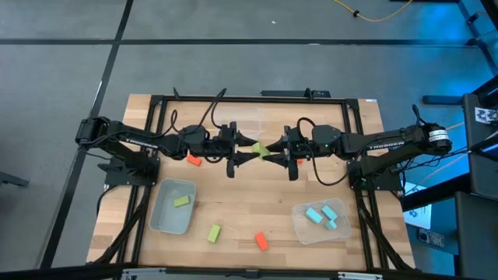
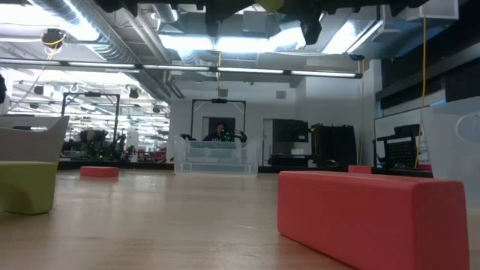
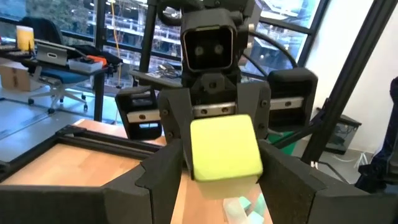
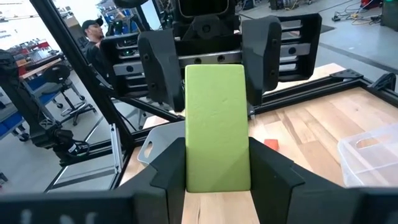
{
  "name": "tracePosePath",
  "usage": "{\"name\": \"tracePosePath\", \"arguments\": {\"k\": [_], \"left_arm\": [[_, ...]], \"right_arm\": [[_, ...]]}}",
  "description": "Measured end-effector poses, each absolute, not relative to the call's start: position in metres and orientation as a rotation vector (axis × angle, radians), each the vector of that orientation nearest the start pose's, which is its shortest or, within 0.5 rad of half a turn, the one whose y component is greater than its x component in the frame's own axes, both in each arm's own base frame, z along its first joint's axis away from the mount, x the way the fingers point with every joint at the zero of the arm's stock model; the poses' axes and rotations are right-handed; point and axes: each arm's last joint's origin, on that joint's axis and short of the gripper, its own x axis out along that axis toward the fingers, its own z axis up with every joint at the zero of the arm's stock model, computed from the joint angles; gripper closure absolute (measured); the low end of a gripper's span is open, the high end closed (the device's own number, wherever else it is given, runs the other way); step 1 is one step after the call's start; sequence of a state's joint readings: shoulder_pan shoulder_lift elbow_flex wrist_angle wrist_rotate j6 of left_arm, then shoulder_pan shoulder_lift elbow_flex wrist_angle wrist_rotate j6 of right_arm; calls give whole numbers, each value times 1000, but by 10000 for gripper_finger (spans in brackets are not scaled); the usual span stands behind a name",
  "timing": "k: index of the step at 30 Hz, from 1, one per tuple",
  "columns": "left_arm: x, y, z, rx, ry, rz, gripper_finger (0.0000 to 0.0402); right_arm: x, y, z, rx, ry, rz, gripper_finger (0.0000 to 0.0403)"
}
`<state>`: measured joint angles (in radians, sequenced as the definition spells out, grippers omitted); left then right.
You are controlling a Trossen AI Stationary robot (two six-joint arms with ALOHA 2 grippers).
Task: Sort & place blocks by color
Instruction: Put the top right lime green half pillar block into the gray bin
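Note:
A yellow-green block (image 1: 261, 149) hangs high over the table's middle, between my two grippers, which face each other. My right gripper (image 1: 274, 152) is shut on it. In the right wrist view the block (image 4: 216, 130) sticks out ahead of the fingers. My left gripper (image 1: 247, 152) is open. Its fingers (image 4: 163, 68) stand close on either side of the block's free end (image 3: 225, 149). Loose on the table lie an orange-red block (image 1: 194, 160), another orange-red block (image 1: 261, 241) and a yellow-green block (image 1: 213, 232). My right gripper pinches the block's two long narrow sides (image 4: 191, 171) between its two fingers, at the end nearer the table's right. The fingers come in level from the table's right and lie along the block. The block is lifted clear and points toward my left gripper.
A grey bin (image 1: 173, 206) at the near left holds a yellow-green block (image 1: 181, 201). A clear bin (image 1: 321, 222) at the near right holds cyan blocks (image 1: 315, 215). Another clear bin (image 2: 216, 159) stands at the far side. A black frame (image 1: 156, 99) rims the table.

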<state>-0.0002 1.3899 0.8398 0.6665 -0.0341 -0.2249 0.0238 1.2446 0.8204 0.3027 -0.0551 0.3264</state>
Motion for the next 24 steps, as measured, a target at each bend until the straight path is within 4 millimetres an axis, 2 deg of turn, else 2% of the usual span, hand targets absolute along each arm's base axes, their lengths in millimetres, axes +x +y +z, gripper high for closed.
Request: {"name": "tracePosePath", "arguments": {"k": [5,11,15,17,24], "left_arm": [[309,1,298,-226,-122,21,222],[309,1,298,-235,-122,21,277],[309,1,298,-234,-122,20,278],[309,1,298,-228,-121,15,278],[302,10,299,-216,-61,11,278]], "right_arm": [[279,8,296,325,134,58,268],[279,8,295,303,134,53,268],[279,8,296,300,134,53,267],[279,8,296,300,134,55,246],[269,8,303,288,138,55,128]]}}
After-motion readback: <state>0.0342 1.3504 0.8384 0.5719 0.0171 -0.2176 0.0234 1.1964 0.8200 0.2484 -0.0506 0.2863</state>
